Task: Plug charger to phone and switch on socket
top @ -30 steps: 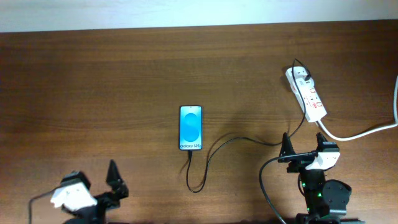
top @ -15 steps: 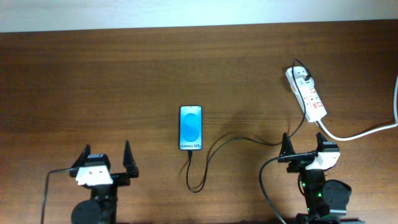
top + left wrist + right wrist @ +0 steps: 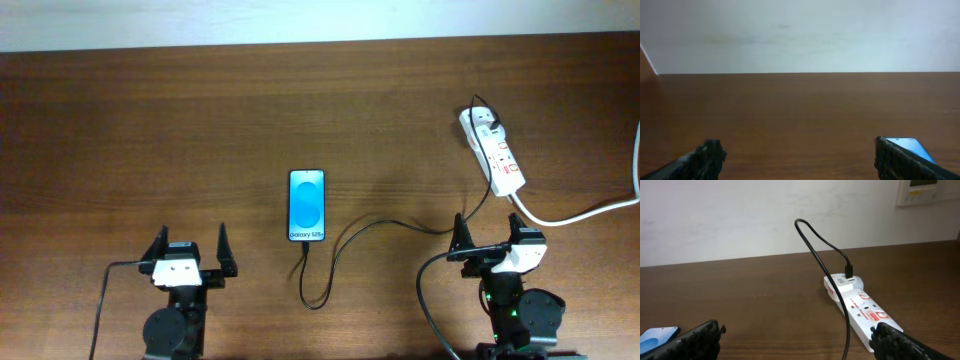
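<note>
Charger (image 3: 849, 271) fr. socket (image 3: 495, 152) to phone (image 3: 307, 205) btm edge

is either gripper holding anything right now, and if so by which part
Nothing is held. The left gripper and right gripper are both open with nothing between their fingers; the charger lies on the table.

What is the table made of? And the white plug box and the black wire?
The table looks like wood or wood-look veneer: brown, streaky grain, soft sheen. The power strip looks like hard white plastic, smooth and slightly glossy. The charger cable seems coated in bendy black rubber or plastic, since it loops loosely; its inside can't be seen.
</note>
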Motion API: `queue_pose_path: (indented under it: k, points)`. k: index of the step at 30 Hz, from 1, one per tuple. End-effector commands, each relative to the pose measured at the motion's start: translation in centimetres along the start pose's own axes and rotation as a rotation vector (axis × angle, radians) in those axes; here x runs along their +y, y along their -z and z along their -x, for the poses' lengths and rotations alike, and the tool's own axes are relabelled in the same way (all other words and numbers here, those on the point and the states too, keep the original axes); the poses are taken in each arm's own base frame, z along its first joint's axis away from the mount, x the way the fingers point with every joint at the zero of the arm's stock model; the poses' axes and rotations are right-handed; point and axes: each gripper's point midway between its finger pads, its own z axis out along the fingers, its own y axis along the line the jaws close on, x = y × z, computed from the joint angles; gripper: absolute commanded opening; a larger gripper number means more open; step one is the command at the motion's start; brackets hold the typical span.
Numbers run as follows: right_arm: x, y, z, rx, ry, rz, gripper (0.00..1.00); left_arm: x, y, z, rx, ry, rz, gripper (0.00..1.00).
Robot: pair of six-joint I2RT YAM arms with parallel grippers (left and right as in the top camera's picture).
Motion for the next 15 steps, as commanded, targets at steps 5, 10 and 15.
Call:
queue_pose_path:
  k: [5, 10, 15]
  points:
    - [-0.21, 0.03, -0.15, 0.000, 0.000, -0.010, 0.98, 0.42, 0.03, -0.10, 0.002, -0.064, 0.025, 0.99]
    - [-0.22, 0.03, -0.15, 0.000, 0.000, -0.010, 0.98, 0.62, 0.01, -0.08, 0.002, -0.063, 0.029, 0.99]
    - [-0.21, 0.03, -0.15, 0.000, 0.000, -0.010, 0.98, 0.64, 0.01, -0.07, 0.001, -0.063, 0.030, 0.99]
